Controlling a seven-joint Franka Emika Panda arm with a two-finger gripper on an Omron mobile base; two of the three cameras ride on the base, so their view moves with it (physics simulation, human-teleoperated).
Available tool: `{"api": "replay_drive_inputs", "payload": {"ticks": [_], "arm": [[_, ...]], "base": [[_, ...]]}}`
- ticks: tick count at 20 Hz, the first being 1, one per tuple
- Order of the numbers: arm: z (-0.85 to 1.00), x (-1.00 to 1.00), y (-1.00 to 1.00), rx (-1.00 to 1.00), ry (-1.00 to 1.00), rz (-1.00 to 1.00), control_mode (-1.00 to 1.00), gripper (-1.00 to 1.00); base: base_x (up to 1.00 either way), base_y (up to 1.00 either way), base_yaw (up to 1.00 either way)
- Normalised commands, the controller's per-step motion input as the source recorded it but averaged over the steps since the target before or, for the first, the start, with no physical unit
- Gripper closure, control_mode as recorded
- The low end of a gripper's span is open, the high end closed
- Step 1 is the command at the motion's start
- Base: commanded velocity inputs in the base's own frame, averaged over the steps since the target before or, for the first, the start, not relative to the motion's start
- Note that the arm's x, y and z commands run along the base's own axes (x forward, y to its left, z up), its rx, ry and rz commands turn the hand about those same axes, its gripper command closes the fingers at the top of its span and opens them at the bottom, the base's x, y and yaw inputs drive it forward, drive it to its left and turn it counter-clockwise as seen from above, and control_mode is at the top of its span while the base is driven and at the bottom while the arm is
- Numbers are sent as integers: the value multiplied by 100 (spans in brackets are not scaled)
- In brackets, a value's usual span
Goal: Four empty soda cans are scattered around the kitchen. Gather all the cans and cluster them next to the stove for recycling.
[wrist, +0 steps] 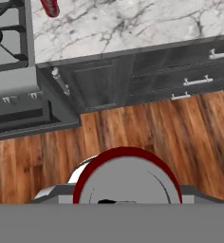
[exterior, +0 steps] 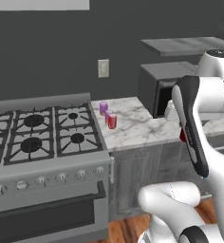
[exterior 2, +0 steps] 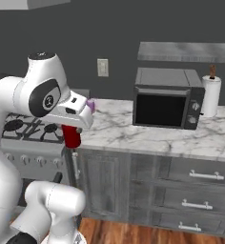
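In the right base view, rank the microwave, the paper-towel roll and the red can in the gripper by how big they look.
1. microwave
2. paper-towel roll
3. red can, half hidden by the gripper and nearer the camera, so its place against the roll is unsure.

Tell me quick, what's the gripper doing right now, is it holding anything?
Gripper: closed on a red soda can, carried in the air in front of the counter.

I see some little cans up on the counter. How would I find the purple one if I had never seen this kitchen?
Start at the steel stove and step to the marble counter beside it. Near the stove's edge stand small cans: the purple can is the one nearest the wall. The red can in front of it differs by colour.
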Motion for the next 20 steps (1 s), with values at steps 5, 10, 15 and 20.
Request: {"api": "replay_drive_inputs", "payload": {"ticks": [5, 10, 15, 20], "arm": [[0, 0, 0, 0, 0, 0, 100, 100], [0, 0, 0, 0, 0, 0, 100, 100], [0, 0, 0, 0, 0, 0, 100, 100], [-15, 10, 22, -3, 0, 1, -100, 100]], "base": [[58, 6, 1], [58, 8, 1], [28, 40, 1], [6, 34, 1]]}}
